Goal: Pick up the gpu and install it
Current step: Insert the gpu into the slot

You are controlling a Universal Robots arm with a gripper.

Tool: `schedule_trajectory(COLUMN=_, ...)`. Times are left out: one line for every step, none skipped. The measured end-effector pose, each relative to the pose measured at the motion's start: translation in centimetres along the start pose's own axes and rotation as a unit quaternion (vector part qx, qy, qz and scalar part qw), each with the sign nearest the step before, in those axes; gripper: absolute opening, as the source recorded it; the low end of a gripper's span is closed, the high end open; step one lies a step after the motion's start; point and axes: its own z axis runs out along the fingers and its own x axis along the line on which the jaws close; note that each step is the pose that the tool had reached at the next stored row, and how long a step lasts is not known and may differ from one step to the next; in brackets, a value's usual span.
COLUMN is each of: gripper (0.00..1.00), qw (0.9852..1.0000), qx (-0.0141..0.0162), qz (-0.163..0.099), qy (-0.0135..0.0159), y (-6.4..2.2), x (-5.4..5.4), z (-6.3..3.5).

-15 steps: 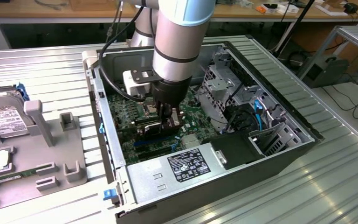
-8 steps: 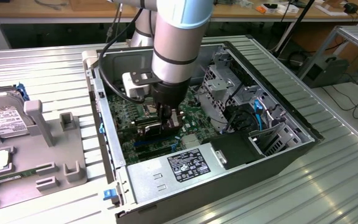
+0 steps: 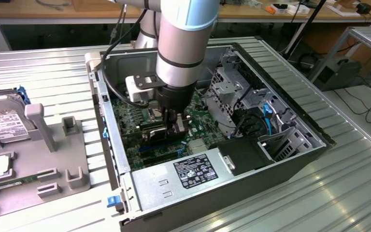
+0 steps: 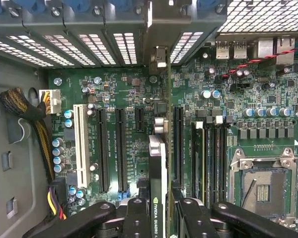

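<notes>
Black and slim, the gpu (image 4: 158, 168) stands on edge between the gripper's (image 4: 159, 218) two dark fingers (image 4: 137, 218), which are clamped on its sides; a green logo strip (reading NVIDIA QUADRO) runs along its upper edge. In the wrist view the card hangs over the green motherboard (image 4: 139, 94), above the row of long black expansion slots (image 4: 120, 148), with a white slot (image 4: 81, 144) beside them and a silver processor socket (image 4: 260, 183) further off. A braided cable bundle (image 4: 27, 119) curves along the bare grey case wall.

In the exterior view, the grey, tube-shaped arm (image 3: 184, 43) reaches straight down into the open computer case (image 3: 289, 164), the gripper (image 3: 176, 128) low over the board. A boxy silver power supply (image 3: 195, 174) with a black label sits at the case's near end. On the exterior view's left, a silver hard drive (image 3: 2, 121) rests in a grey moulded tray (image 3: 63, 159) on the ribbed metal table (image 3: 340, 193).
</notes>
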Motion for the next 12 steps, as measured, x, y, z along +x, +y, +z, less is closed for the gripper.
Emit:
schedule_trajectory(gripper=0.27, qw=1.0000, qx=0.0006, qz=0.000, qy=0.0001, y=0.05, x=0.01, z=0.03)
schedule_trajectory(gripper=0.27, qw=1.0000, qx=0.0014, qz=0.000, qy=0.0000, y=0.10, x=0.02, z=0.09)
schedule_trajectory(gripper=0.27, qw=1.0000, qx=0.0022, qz=0.000, qy=0.0000, y=0.15, x=0.03, z=0.13)
schedule_trajectory(gripper=0.27, qw=1.0000, qx=0.0028, qz=0.000, qy=0.0000, y=0.21, x=0.04, z=0.17)
schedule_trajectory(gripper=0.27, qw=1.0000, qx=0.0039, qz=0.000, qy=-0.0002, y=0.31, x=0.05, z=0.25)
schedule_trajectory(gripper=0.27, qw=1.0000, qx=0.0049, qz=0.000, qy=-0.0001, y=0.40, x=0.06, z=0.32)
schedule_trajectory(gripper=0.27, qw=1.0000, qx=0.0051, qz=0.000, qy=0.0000, y=0.42, x=0.06, z=0.33)
schedule_trajectory(gripper=0.27, qw=1.0000, qx=0.0051, qz=0.000, qy=0.0000, y=0.42, x=0.06, z=0.33)
schedule_trajectory(gripper=0.27, qw=1.0000, qx=0.0052, qz=0.000, qy=0.0000, y=0.43, x=0.06, z=0.34)
schedule_trajectory(gripper=0.27, qw=1.0000, qx=0.0052, qz=0.000, qy=-0.0001, y=0.42, x=0.06, z=0.34)
schedule_trajectory(gripper=0.27, qw=1.0000, qx=0.0052, qz=0.000, qy=-0.0001, y=0.42, x=0.06, z=0.34)
schedule_trajectory(gripper=0.27, qw=1.0000, qx=0.0052, qz=0.000, qy=-0.0001, y=0.42, x=0.06, z=0.34)
